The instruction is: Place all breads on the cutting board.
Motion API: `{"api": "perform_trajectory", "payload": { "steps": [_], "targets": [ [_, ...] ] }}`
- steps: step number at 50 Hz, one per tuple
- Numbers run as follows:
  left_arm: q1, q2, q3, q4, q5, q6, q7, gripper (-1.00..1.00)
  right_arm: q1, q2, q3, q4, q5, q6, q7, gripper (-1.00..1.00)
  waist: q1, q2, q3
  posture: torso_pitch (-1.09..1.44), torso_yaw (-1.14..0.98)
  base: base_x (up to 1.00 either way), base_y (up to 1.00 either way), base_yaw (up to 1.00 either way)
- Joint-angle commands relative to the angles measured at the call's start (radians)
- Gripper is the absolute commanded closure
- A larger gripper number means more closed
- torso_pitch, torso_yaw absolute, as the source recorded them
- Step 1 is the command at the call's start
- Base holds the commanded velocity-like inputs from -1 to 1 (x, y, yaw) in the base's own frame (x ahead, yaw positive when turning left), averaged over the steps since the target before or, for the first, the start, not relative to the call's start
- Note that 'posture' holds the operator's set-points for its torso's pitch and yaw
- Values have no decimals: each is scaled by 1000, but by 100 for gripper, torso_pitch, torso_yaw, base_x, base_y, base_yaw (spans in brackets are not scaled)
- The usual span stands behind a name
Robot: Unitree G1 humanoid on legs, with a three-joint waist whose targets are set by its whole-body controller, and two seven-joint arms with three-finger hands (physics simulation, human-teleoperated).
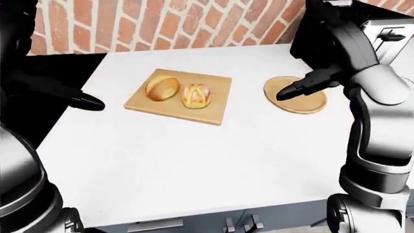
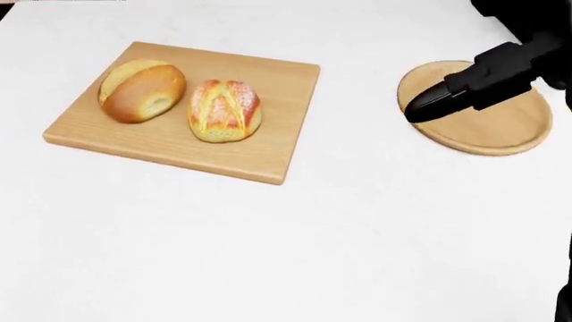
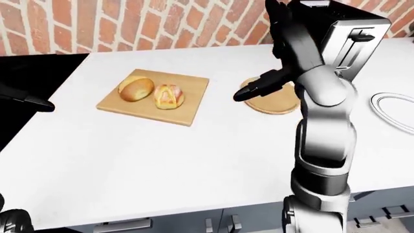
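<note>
A rectangular wooden cutting board lies on the white counter. Two breads rest on it side by side: a smooth round bun on the left and a scored golden roll to its right. My right hand hovers open and empty over the left edge of a round wooden plate, well right of the board. In the left-eye view my left hand hangs open and empty off the board's left side, near the counter's left edge. It is outside the head view.
A round wooden plate sits right of the board. A steel toaster stands at the top right, with a white plate at the far right. A dark surface borders the counter on the left, under a brick wall.
</note>
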Motion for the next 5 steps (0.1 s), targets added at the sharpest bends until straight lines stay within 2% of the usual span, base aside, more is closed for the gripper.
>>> {"api": "perform_trajectory", "payload": {
  "steps": [1, 3, 5],
  "targets": [
    [14, 28, 36, -39, -19, 5, 9, -100, -16, -33, -40, -72, 18, 7, 0, -100, 0, 1, -27, 0, 0, 0, 0, 0],
    [60, 28, 64, -79, -41, 18, 16, -100, 10, -51, -67, -100, 47, 16, -5, -100, 0, 2, -27, 0, 0, 0, 0, 0],
    [113, 25, 114, -100, -76, 21, 36, -100, 30, -86, -111, -149, 80, 52, -6, -100, 0, 2, -25, 0, 0, 0, 0, 0]
  ]
}}
